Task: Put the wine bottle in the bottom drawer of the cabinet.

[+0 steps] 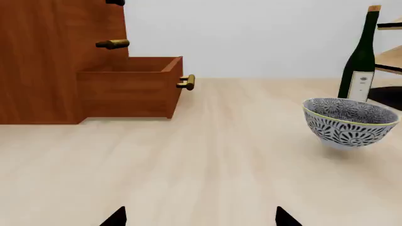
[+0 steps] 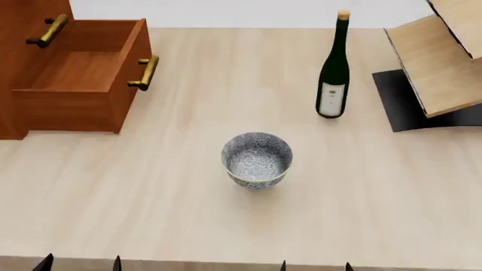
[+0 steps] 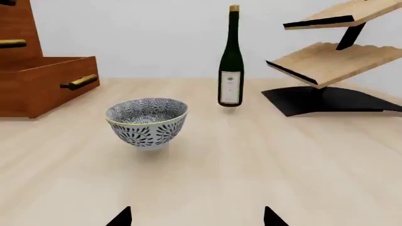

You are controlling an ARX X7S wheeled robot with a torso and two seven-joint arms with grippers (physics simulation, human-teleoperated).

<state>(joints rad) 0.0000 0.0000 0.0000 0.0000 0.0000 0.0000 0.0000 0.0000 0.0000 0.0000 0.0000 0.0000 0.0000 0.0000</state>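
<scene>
We record the wine bottle (image 2: 333, 73) upright on the table (image 2: 173, 214), beside the pale rack (image 2: 441, 56) and well apart from the cabinet (image 2: 22, 11) whose bottom drawer (image 2: 75, 84) is pulled out, patterned bowl (image 2: 257, 159) between; both grippers' jaws spread, holding nothing

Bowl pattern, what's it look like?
Bowl: blue-and-white floral pattern, clearest in the right wrist view.

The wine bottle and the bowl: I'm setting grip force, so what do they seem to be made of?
The wine bottle looks like dark green glass, smooth and glossy, with a tan cork-like top and a white paper-like label. The bowl looks like glazed ceramic: white with a dense blue pattern and a thin yellowish rim. As simulator renders, both are guesses from surface look only.
</scene>
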